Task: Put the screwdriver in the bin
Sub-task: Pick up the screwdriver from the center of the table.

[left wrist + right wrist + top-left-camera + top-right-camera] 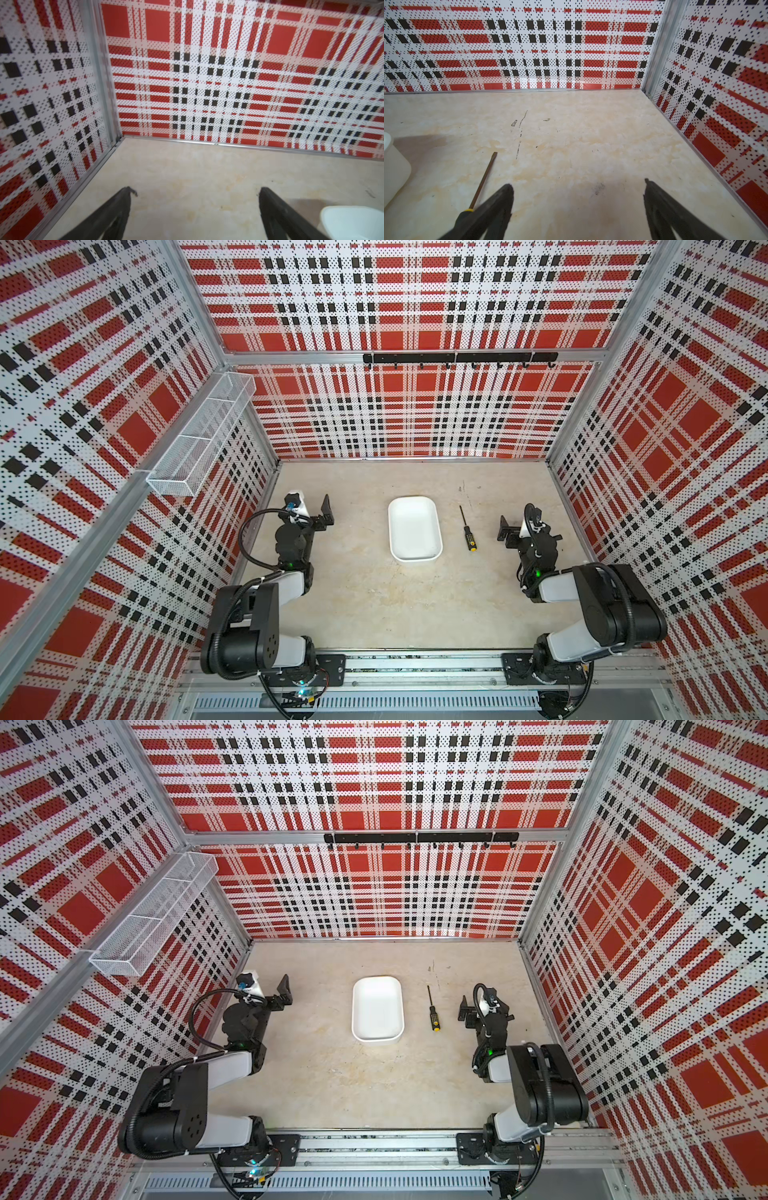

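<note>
The screwdriver [467, 531] [433, 1011] lies flat on the beige table just right of the bin. Its thin shaft points at the back wall and its yellow butt end faces the front. The bin [414, 526] [377, 1006], a shallow white tray, stands mid-table with nothing in it. My right gripper [505, 531] [464, 1011] [577, 184] hangs open, a short way right of the handle. In the right wrist view the screwdriver's shaft [483, 178] runs beside one finger, outside the jaws. My left gripper [325, 512] [284, 990] [196, 189] is open and holds nothing, left of the bin [353, 222].
A white wire mesh basket [199, 435] hangs on the left wall. A black hook rail [459, 358] runs along the back wall. Plaid pegboard walls close in the table on three sides. Both arm bases sit on the front rail.
</note>
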`<state>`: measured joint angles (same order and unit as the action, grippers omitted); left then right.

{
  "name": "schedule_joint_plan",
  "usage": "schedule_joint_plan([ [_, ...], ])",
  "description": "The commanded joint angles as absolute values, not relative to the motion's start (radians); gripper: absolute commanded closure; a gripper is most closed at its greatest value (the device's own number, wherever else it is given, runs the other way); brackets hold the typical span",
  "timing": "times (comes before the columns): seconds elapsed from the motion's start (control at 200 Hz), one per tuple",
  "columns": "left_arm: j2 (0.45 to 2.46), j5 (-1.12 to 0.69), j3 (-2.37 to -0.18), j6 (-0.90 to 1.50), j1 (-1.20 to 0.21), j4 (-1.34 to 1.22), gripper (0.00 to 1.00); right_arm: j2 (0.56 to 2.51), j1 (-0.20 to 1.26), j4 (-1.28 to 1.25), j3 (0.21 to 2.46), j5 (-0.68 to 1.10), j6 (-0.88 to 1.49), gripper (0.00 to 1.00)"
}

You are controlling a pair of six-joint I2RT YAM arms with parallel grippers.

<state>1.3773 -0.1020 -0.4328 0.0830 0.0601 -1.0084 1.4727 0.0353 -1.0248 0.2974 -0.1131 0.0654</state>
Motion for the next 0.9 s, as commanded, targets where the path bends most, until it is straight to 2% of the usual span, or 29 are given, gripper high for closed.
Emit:
schedule_joint_plan([
  [0.0,1.360,-0.254,-0.455,0.196,0.064,-0.892,0.02,1.366,0.033,-0.827,0.373,-0.127,0.071,0.00],
  [0.2,1.417,-0.380,-0.488,0.474,0.051,-0.873,0.02,1.260,0.034,-0.297,0.624,-0.021,0.159,0.00],
  [0.366,1.448,-0.440,-0.490,0.533,0.014,-0.857,0.02,1.335,0.057,0.049,0.823,0.167,0.209,0.00],
  [0.481,1.450,-0.462,-0.510,0.527,-0.024,-0.779,0.02,1.417,0.111,0.244,0.933,0.220,0.204,0.00],
  [0.716,1.433,-0.386,-0.577,0.431,-0.151,-0.481,0.02,1.532,0.225,0.381,0.995,0.223,0.231,0.02],
  [0.892,1.438,-0.325,-0.606,0.400,-0.217,-0.348,0.02,1.576,0.236,0.385,0.987,0.223,0.284,0.03],
])
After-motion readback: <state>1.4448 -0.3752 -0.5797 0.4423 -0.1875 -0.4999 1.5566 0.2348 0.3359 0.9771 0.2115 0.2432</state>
